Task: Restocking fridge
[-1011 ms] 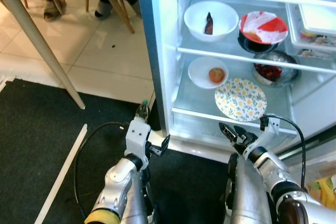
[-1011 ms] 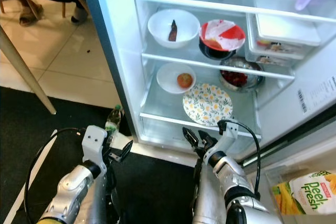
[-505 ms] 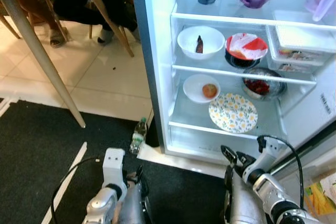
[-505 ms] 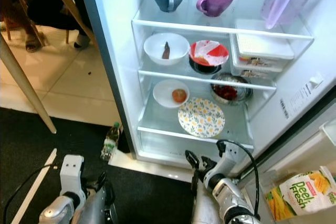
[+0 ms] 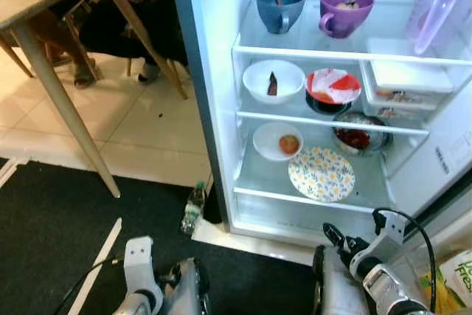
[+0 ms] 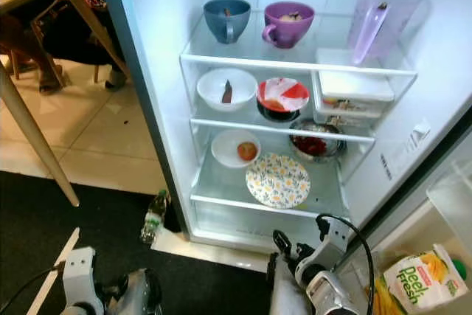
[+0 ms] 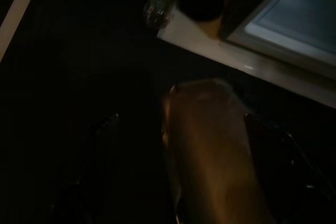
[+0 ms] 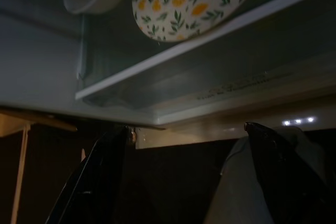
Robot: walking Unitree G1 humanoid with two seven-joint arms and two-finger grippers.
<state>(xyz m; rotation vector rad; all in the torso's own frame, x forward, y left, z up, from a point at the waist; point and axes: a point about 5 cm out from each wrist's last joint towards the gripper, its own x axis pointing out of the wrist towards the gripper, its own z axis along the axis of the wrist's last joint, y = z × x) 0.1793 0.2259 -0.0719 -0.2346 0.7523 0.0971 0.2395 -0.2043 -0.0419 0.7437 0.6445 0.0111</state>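
Two hands hang low in front of the open fridge (image 6: 147, 71). The right hand (image 8: 184, 171) is just below the fridge's lowest shelf, its two black fingers (image 8: 89, 177) spread apart and holding nothing. The left hand (image 5: 173, 278) is lower than one second ago, near the black mat (image 5: 51, 241) beside the fridge; whether it is spread or closed, I cannot tell. The camera has tilted up since then, so now the top shelf is visible with a blue mug (image 6: 226, 18), a purple mug (image 6: 287, 23) and a clear pitcher (image 6: 376, 16). On the lowest shelf lie a flowered plate (image 6: 278, 180) and a white bowl (image 6: 234, 148). A small bottle (image 6: 153, 217) lies on the floor at the fridge's corner. A juice carton (image 6: 420, 282) sits right of the fridge.
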